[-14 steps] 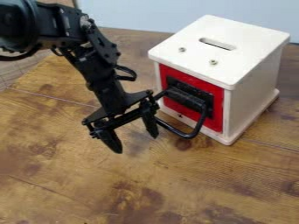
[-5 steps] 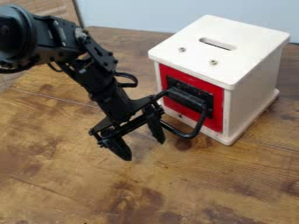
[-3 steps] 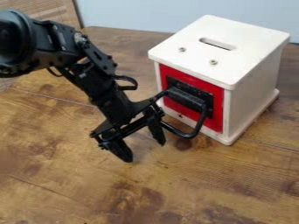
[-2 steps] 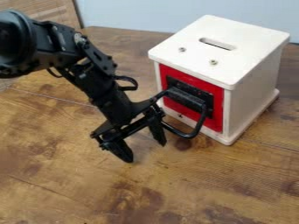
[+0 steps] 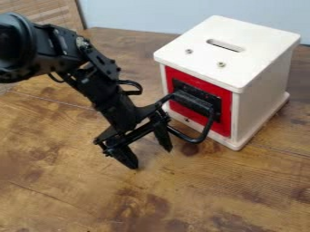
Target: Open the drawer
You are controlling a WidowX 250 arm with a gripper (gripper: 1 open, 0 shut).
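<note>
Since the earliest frame the arm has dropped and slid toward the box; over the last second nothing visible has changed. White box casing (image 5: 248, 54) sits on the wooden table (image 5: 72, 190), right of centre. Drawer (image 5: 194, 89) is in its red front face, looks fully closed, black loop handle (image 5: 194, 125) sticking out low toward the arm. Gripper (image 5: 136, 142) is spread wide, empty, angled down at the table just left of the handle; the nearer finger looks close to the loop, contact unclear. Step in hand: hooking the handle. I'd get one finger inside the loop, close on the bar, then pull straight out along the drawer axis. Off-axis pull would likely drag the box.
</note>
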